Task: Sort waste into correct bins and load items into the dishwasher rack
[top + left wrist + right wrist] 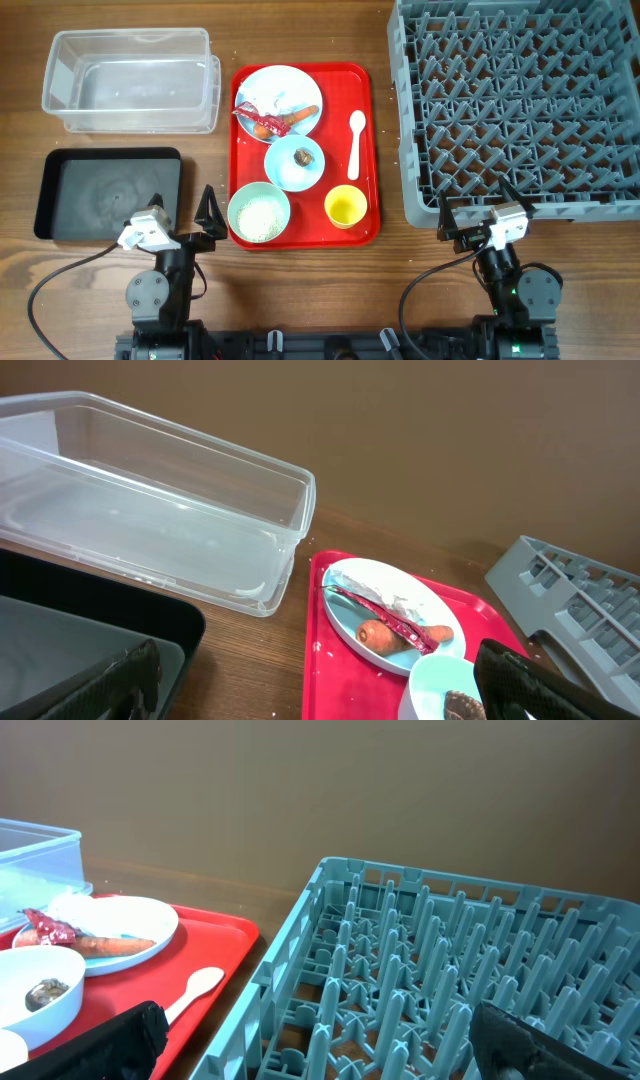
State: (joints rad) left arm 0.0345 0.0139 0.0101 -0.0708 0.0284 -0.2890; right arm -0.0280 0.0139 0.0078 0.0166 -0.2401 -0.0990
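Spread wide, gripping nothing, at the left claw (181,212): black tray (100,195) just left of it, tub (130,40) beyond, green bowl (236,200) just right, plate (290,85), cup (345,207) and spoon (357,140) ahead-right on the red tray (345,85). Likewise spread at the right claw (478,210), rack (520,100) just ahead.

The wooden desk (300,30) carries four things. A clear tub (52,80) sits at the far left corner, with a black tray (110,153) nearer the front edge. A red tray (340,90) lies mid-desk. A grey rack (400,100) fills the far right corner. A few pale specks (398,152), possibly rice, dot the wood.
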